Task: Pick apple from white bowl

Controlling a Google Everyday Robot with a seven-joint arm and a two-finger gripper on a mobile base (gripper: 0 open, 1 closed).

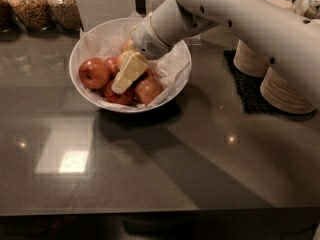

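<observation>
Camera view: the gripper (122, 81) is angled into the white bowl (87, 91) among the apples (94, 73), for a grasp. Its closure cannot be told.

No legible text or labels, none on pincer (123, 81) inside white bowl (73, 67)

Gripper (122, 84), seemingly low in white bowl (172, 80)
</observation>
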